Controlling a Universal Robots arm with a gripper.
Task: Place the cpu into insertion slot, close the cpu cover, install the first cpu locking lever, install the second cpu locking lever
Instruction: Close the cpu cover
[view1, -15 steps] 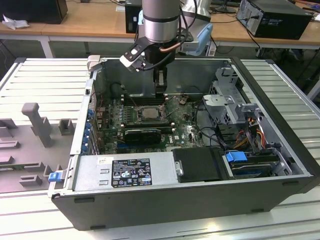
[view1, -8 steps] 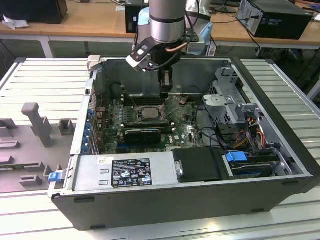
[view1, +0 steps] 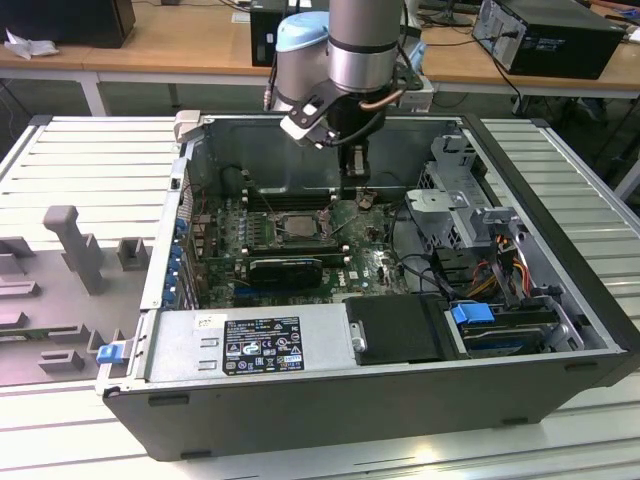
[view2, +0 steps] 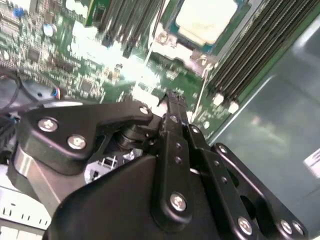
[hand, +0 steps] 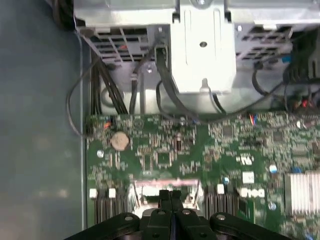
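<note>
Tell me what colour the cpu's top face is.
Pale cream-white. The cpu shows best in the second wrist view.

One open computer case is seen on one table. One green motherboard is counted inside it. One robot arm is seen. One cpu and one claw are seen in the second wrist view. One round battery and two blue clips are counted too.

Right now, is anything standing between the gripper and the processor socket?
The raised cpu cover does. The shut gripper hangs over the green board beside the socket, toward the exterior view's right.
</note>
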